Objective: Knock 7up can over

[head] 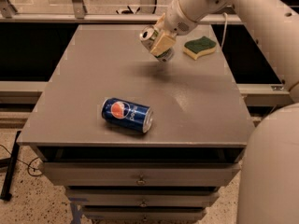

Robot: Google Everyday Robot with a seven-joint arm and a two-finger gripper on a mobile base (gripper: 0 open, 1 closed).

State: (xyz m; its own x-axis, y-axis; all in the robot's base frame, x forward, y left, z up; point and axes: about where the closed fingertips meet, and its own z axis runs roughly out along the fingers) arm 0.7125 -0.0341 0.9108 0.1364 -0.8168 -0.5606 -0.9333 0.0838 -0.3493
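Fingers (162, 42) of your gripper (159, 46) pinched the 7up can (149, 34), tilted above the counter (93, 78) near its far edge; if you let go, it might roll off.

The arm (243, 8) is being stretched in from the upper right corner of the view, with its thick white links sloping down toward the left. A wide white part of the robot's body (271, 171) is being shown at the lower right edge. The wrist (187, 10) is being bent downward and to the left. The gripper (159, 45) is being held in the air above the far part of the tabletop (93, 78), a little right of its middle and not touching it. Its tan fingers (162, 43) are being pressed against the sides of the 7up can (149, 34), which is being carried tilted, its silver top turned to the upper left.
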